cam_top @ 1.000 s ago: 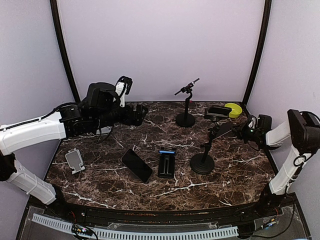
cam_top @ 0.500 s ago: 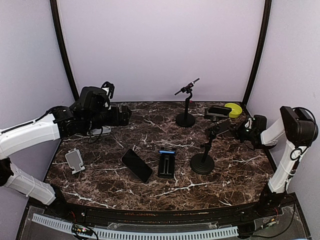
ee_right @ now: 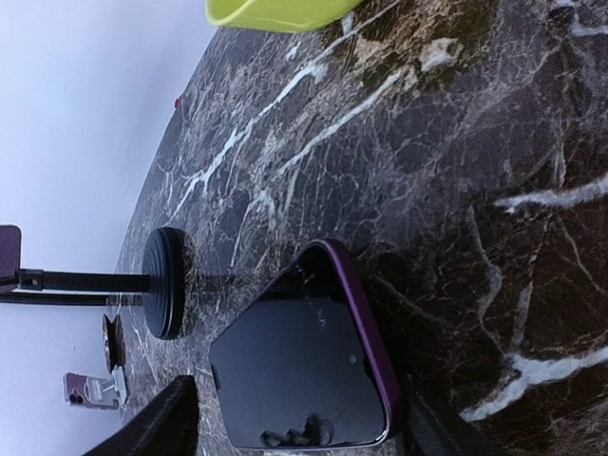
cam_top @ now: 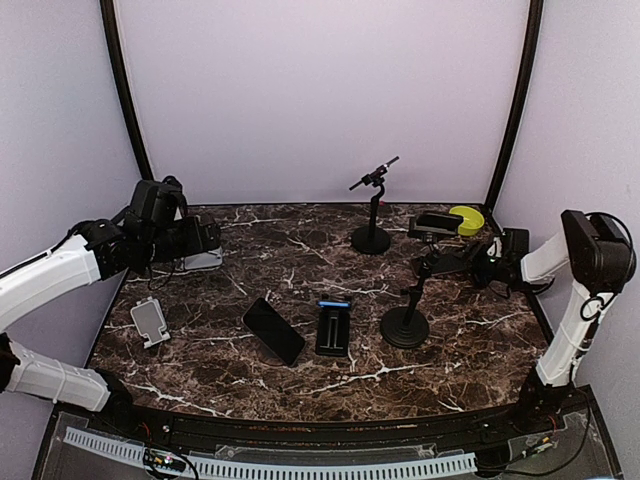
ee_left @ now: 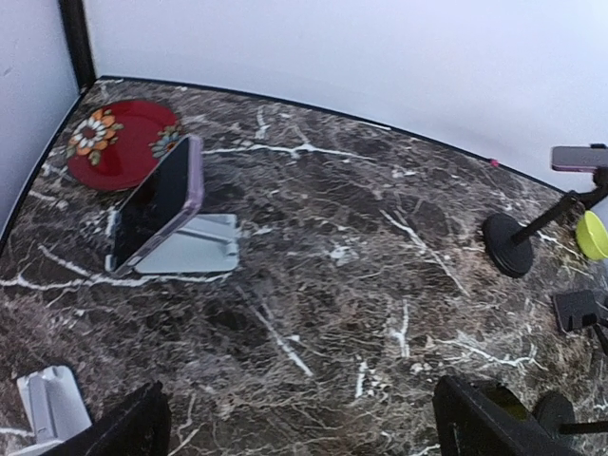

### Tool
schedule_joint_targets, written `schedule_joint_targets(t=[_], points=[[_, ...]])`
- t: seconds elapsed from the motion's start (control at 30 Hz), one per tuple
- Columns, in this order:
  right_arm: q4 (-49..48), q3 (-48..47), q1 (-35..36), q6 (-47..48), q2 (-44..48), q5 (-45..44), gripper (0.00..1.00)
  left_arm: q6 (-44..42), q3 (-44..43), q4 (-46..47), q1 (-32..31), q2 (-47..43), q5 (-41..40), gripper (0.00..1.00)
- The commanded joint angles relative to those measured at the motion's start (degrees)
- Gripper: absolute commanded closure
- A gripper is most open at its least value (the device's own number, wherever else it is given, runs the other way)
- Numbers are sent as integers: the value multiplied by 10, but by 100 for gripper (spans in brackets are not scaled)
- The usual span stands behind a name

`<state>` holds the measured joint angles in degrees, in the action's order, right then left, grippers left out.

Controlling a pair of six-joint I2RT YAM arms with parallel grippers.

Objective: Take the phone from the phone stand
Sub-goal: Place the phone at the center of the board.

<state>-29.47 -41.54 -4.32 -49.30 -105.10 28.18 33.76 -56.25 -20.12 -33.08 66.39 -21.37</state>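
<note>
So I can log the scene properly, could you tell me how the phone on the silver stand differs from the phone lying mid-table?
The stand phone leans tilted on its silver stand; the mid-table phone lies flat on the table. The stand phone shows a purple edge; the mid-table phone looks all black. Both are slim dark rectangles.

This looks like a robot test lab, not a home. Two white and black robot arms, the left arm (cam_top: 50,275) and the right arm (cam_top: 575,330), are fixed at the near edge of a dark, stone-look table (cam_top: 300,385). Plain pale purple walls (cam_top: 320,90) with black poles (cam_top: 125,110) close it in like a small booth. A white strip (cam_top: 270,465) with wires runs along the near edge. Phones (cam_top: 273,330) and stands (cam_top: 405,325) are set out in many spots on the table.
</note>
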Motion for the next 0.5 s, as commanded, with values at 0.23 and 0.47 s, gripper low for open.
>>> schedule_joint_targets(t=[0.23,0.47], points=[[126,-13,5,36,31,-60,1,106,49,-127,75,-73,-18,1],[143,-4,5,36,64,-64,1,147,54,-219,107,-83,-30,1]])
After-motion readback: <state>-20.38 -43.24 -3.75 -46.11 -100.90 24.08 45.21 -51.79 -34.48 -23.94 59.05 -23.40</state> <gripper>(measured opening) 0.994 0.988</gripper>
